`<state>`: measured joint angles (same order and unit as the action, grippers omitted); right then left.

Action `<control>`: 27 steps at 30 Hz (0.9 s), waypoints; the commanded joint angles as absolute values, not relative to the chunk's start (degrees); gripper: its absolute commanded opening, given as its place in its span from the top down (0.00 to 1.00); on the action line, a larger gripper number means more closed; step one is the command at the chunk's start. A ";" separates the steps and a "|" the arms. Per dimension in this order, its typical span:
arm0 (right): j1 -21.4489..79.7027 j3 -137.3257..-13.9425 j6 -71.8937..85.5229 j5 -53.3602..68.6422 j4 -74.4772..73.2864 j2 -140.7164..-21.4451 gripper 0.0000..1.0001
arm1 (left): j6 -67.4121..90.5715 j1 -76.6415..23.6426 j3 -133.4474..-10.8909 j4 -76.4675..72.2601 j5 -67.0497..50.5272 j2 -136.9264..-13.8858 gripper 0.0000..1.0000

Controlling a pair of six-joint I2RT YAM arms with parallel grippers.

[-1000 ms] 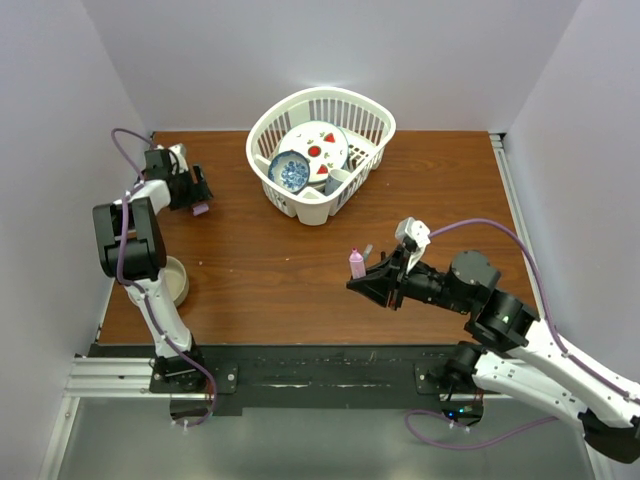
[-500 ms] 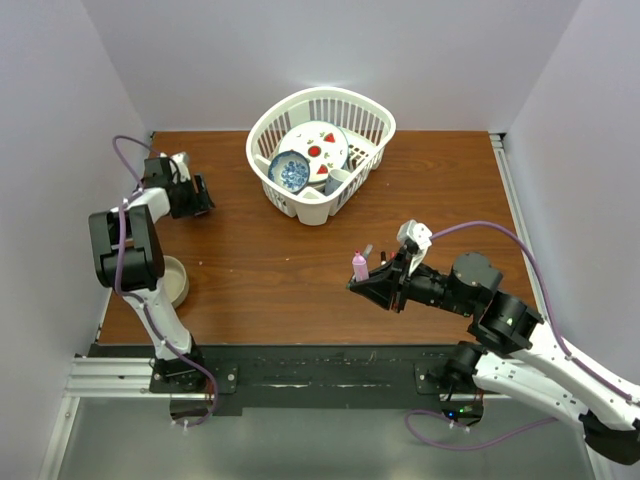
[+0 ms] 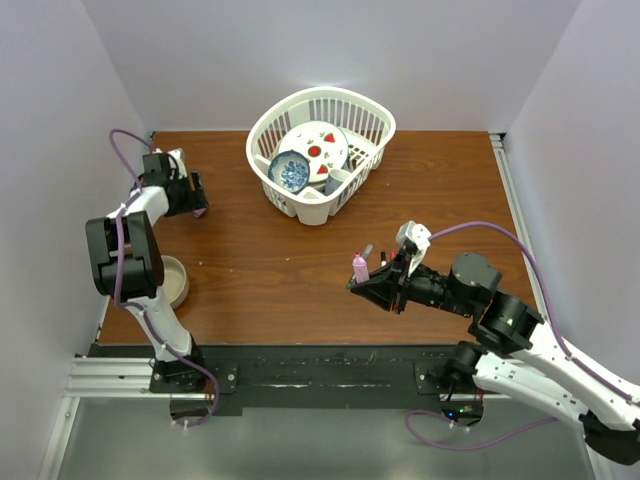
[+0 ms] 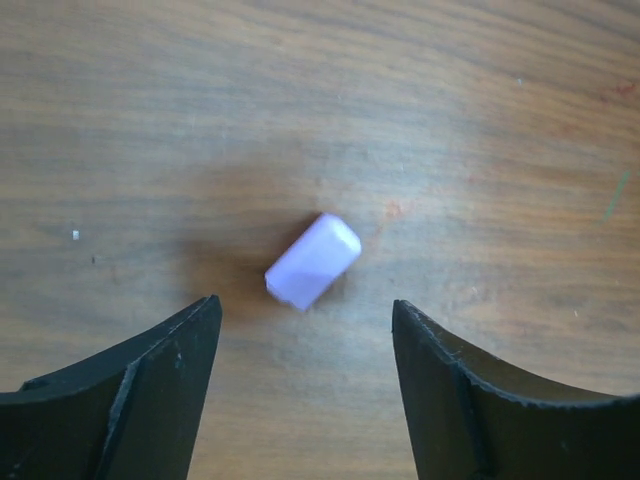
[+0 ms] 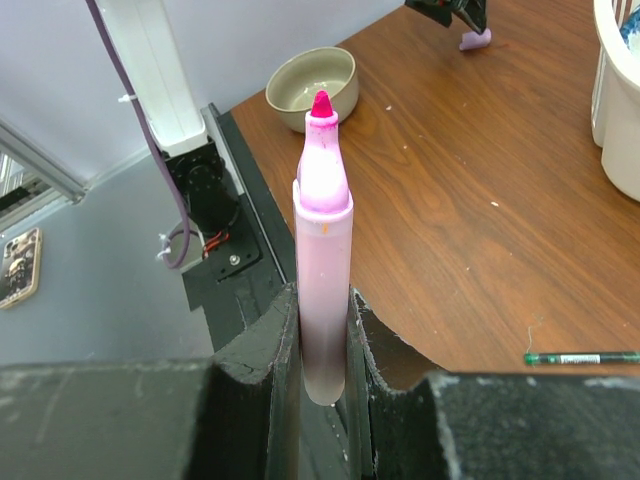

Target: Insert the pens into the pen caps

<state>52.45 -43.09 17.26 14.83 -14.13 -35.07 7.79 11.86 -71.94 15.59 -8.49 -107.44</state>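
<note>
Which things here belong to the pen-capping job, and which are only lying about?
For the job:
- pink marker, clamped in the right gripper
- pale cap, lying free at the open left gripper
- thin green pen

Lying about:
- white basket with dishes
- tan bowl

Stubby pink marker (image 5: 322, 250), uncapped, upright, pinched in the right hand (image 5: 321, 305), pale lilac cap (image 4: 313, 261) lying on its side on the bench (image 4: 500, 120)

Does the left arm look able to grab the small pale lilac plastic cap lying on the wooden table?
Probably yes: the left jaws stand open above the lilac cap, lying alone on the wood in line with their gap.
</note>
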 commanded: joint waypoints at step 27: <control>52.56 -45.88 15.73 12.48 -16.26 -34.10 1.00 | -2.64 6.86 -80.87 20.39 -2.90 -117.69 0.46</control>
<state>52.45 -43.18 16.82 13.98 -16.56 -35.05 -1.32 7.64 -80.79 19.03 -4.01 -117.32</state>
